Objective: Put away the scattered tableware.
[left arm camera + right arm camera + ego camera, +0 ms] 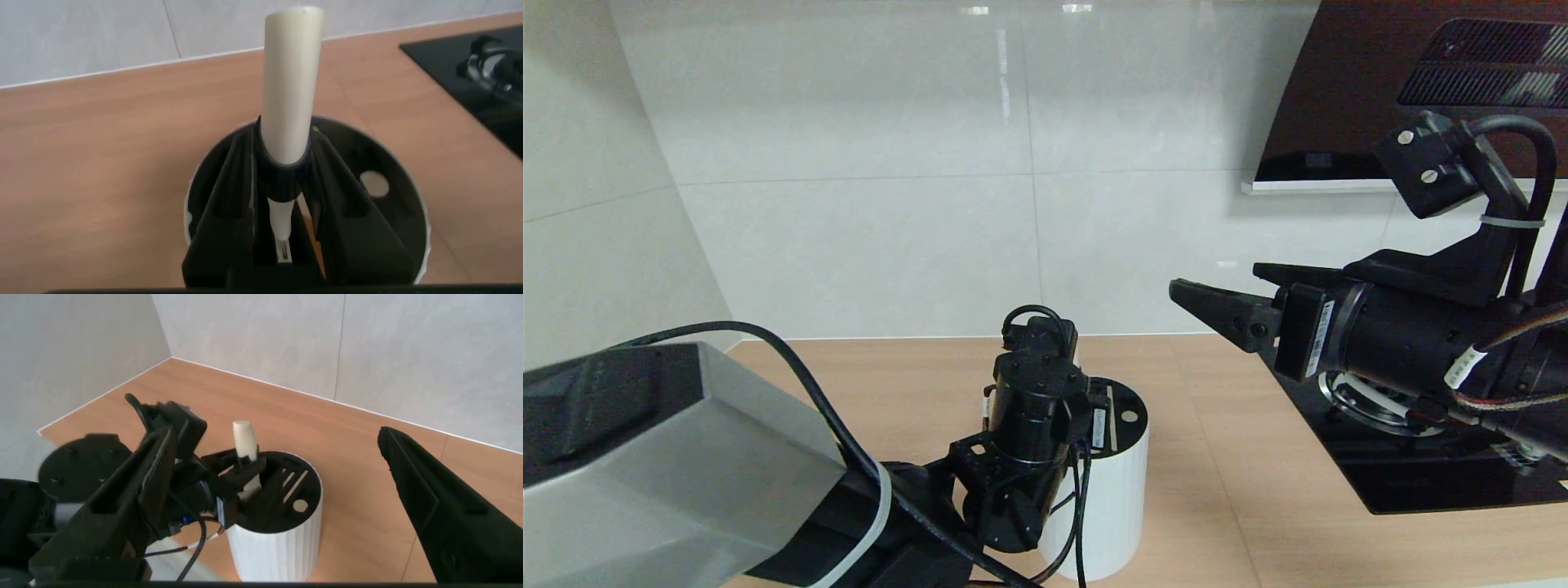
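A white ribbed utensil holder (1112, 506) with a black slotted top (384, 204) stands on the wooden counter (890, 384). A utensil with a cream handle (292, 82) and a black collar stands upright in one of its slots. My left gripper (286, 163) reaches in nearly level from the side and is shut on the utensil at the collar; the handle (244, 441) sticks up between the fingers. My right gripper (1217, 279) hangs open in the air to the right of the holder (278, 547) and above it, holding nothing.
A black cooktop (1421, 474) with a burner lies on the counter at the right, under my right arm. A dark range hood (1421, 82) hangs on the tiled wall above it. Bare counter stretches left of and behind the holder.
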You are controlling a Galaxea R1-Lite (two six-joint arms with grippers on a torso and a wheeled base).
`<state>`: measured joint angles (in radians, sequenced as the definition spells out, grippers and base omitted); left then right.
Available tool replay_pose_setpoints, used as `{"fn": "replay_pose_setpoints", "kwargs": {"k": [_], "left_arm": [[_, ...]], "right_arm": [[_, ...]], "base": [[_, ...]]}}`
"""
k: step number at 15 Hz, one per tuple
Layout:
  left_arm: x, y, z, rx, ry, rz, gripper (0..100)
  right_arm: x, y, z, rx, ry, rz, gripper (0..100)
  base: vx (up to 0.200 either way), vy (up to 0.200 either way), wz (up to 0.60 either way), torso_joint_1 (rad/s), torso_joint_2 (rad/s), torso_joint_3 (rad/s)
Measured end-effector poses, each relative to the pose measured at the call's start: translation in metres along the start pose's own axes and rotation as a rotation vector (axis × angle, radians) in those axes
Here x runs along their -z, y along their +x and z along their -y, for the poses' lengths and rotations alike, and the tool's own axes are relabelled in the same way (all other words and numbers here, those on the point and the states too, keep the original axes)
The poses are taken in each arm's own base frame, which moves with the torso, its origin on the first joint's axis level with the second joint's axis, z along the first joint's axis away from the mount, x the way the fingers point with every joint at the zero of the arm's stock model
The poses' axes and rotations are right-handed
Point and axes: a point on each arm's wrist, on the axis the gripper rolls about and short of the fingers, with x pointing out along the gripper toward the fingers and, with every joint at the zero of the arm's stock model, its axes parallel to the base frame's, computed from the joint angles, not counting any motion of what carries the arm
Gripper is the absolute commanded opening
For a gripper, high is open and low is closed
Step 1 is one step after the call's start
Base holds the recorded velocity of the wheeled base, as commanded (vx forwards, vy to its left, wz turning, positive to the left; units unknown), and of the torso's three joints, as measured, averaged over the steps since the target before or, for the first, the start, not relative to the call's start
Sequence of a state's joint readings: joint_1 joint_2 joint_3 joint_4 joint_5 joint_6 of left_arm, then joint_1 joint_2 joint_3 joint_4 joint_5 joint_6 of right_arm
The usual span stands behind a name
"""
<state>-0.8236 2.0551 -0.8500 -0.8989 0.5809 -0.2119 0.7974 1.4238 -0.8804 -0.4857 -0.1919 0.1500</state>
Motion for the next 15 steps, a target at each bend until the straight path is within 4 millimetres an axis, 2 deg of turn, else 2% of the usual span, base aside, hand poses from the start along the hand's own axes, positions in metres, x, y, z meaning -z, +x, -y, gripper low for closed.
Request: {"fn": "replay_pose_setpoints", "kwargs": {"k": [3,4,12,15], "left_arm": [[0.001,0.0,0.0,-0.001,0.0,-0.001,0],[0.001,0.0,0.0,-0.001,0.0,-0.002,100],[-0.001,-0.003,0.001,0.003,-0.002,0.005,100],[-0.01,-0.01,-0.002,0.006,-0.009,0.026,100]], "right_arm": [[0.0,0.0,0.0,0.0,0.0,0.0,100],[0.0,0.0,0.0,0.0,0.0,-0.001,100],[0.0,0.0,0.0,0.0,0.0,-0.001,100],[0.0,0.0,0.0,0.0,0.0,-0.001,100]], "base": [[0.0,0.0,0.0,0.0,0.0,0.0],[0.0,0.0,0.0,0.0,0.0,0.0],[0.0,0.0,0.0,0.0,0.0,0.0],[0.0,0.0,0.0,0.0,0.0,0.0]]}}
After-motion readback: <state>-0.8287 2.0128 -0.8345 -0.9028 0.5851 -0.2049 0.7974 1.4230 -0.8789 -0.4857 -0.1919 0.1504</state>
